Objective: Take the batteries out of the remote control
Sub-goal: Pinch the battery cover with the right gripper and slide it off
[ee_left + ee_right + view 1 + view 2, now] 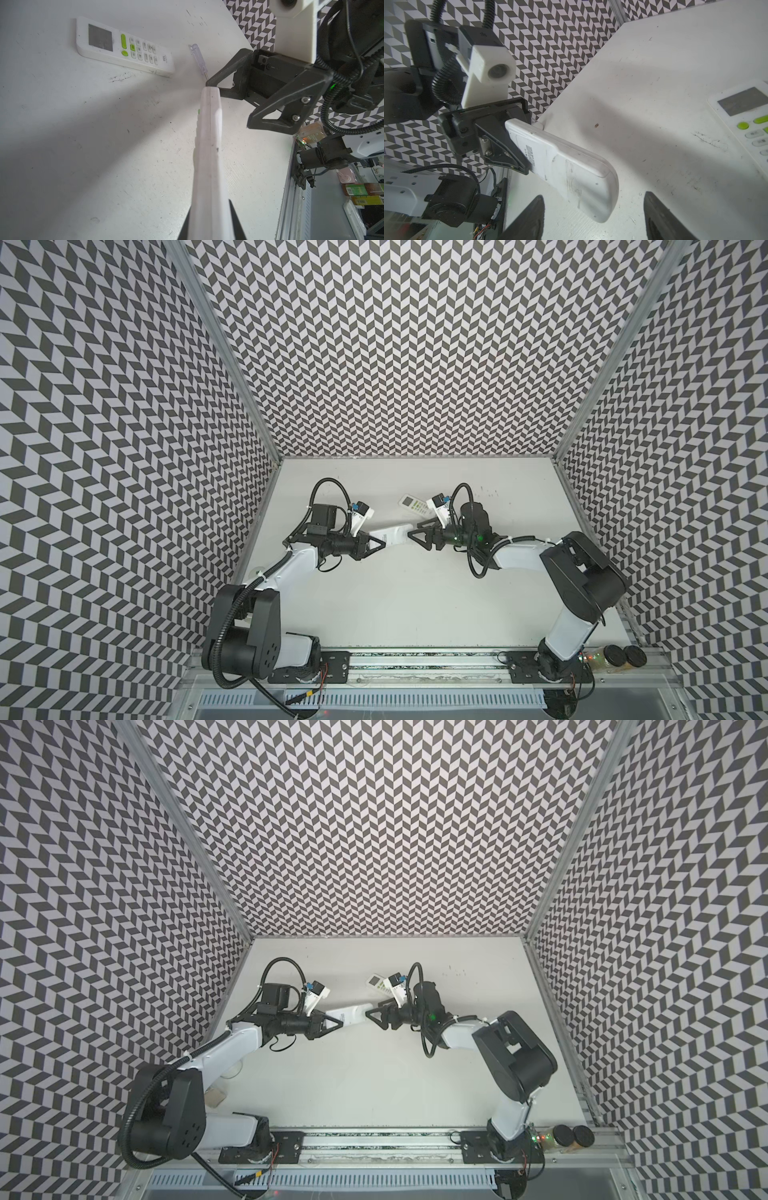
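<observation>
Black fingers point(533, 216) of the right gripper point(593, 201) fill the near edge of the right wrist view. They stand apart with the rounded free end of a slim white plastic remote control point(566, 166) between them, and neither finger can be seen pressing on it. The other end of the remote control is clamped between the fingers of the left gripper point(520, 143), which holds it in the air above the scuffed white tabletop point(675, 83). In both top views the two grippers face each other along its length.

The back of the remote control is turned toward the right wrist camera. It shows a printed label and, toward the free end, a ribbed battery cover point(574, 182) that looks to be in place. The batteries show nowhere in any view — most likely they sit inside, behind that cover.

A second remote point(124, 47), white with a grey screen and green buttons, lies face up on the tabletop farther off. A clear-handled metal screwdriver point(198, 59) lies near it, its tip hidden behind a finger of the right gripper.

The step in hand seems to be the first one, opening the compartment, so the task is barely begun. The next move calls for the right gripper to take hold at the ribbed patch and slide the battery cover off along the body. Meanwhile the left gripper must hold firm, because a push across the remote control rather than along it could twist it out of that one-ended grip.
</observation>
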Controlling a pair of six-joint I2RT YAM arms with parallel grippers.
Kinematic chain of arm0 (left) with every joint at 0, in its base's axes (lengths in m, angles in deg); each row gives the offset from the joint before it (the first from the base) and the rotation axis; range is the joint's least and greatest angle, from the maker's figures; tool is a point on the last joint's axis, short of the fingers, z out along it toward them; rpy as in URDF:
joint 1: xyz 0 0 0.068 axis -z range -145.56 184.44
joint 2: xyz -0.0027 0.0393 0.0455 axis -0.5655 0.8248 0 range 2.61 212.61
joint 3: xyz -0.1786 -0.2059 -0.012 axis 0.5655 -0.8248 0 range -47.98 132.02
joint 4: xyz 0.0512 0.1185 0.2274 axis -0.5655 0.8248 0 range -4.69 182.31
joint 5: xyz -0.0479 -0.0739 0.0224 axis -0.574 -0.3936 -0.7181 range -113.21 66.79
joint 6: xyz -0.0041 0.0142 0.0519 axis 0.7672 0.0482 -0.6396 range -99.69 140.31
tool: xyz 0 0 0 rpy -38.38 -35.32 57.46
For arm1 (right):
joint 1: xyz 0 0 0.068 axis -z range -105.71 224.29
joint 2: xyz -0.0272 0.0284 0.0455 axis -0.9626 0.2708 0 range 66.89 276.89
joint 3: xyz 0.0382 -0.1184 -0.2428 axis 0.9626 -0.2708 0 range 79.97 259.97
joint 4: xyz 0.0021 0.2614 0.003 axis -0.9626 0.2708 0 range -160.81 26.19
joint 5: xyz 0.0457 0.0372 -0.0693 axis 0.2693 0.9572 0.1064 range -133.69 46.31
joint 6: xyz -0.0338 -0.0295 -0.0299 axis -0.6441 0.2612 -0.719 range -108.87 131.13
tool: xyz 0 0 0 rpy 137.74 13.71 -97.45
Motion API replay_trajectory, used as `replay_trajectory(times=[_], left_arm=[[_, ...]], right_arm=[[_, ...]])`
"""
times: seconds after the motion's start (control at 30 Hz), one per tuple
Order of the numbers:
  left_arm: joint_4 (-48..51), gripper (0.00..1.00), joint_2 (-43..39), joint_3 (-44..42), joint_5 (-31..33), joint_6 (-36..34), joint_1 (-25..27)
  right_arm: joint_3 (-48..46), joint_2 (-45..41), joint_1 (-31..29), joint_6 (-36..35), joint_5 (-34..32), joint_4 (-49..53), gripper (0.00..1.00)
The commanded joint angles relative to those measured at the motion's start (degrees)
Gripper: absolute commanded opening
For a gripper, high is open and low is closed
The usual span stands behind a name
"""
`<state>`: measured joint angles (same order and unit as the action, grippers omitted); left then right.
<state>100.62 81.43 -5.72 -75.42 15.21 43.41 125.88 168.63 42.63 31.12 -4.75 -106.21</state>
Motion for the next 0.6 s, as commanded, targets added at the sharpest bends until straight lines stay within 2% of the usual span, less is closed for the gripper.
replay_trajectory(times=[0.0,0.2,0.3,0.57], left_arm=[[-0.62,0.0,0.52,1.24,-2.14,0.47,0.21],[-0.23,0.0,0.62,0.89,-0.68,-0.01,0.7],[-0.11,0.0,0.83,1.31,-0.54,0.15,0.95],[-0.59,0.0,1.0,0.84,-0.67,0.34,2.04]], right_arm=[[0.27,1.51,0.19,0.24,3.45,-4.78,0.68],[-0.7,2.88,0.19,1.0,4.74,-8.41,0.66],[2.05,5.41,0.19,2.06,7.08,-7.48,0.53],[2.4,7.63,0.05,3.6,7.48,-10.58,0.5]])
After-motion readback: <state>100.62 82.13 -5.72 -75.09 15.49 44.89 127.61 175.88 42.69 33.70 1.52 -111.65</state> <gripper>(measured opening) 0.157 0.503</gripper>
